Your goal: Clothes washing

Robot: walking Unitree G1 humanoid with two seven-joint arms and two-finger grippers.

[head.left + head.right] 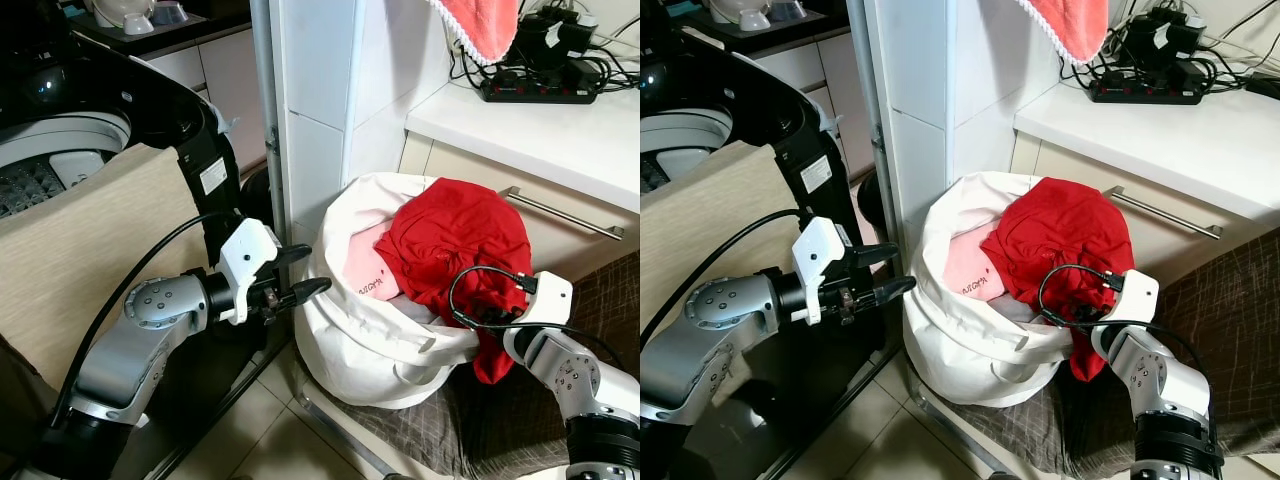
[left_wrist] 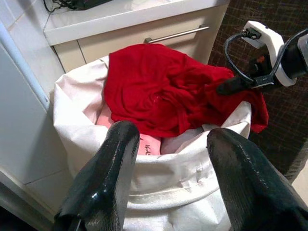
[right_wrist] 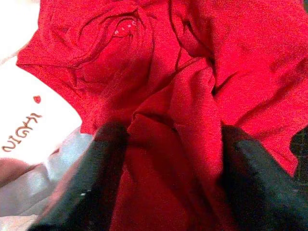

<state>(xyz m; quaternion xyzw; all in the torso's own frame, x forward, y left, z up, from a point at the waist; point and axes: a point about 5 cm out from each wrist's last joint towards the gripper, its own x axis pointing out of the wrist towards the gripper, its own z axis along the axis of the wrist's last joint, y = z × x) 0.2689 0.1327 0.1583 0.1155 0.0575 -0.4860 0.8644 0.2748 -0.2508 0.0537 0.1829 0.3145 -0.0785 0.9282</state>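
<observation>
Left eye view: right hand [image 1: 478, 300] at bag [image 1: 370, 340] rim.

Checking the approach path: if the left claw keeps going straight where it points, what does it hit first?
Most likely the near wall of the white laundry bag: the open left claw points at it just below the rim, with the red garment beyond. Depth is hard to judge.

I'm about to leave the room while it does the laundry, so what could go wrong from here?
1. The right tool has its fingers open around a fold of the red garment, which drapes over the rim of the white laundry bag. A shallow grip could slip, or pulling could tip the soft bag.
2. The pink garment lies partly under the red one and might get dragged out with it.
3. The left tool hovers open beside the bag and could snag its rim.
</observation>
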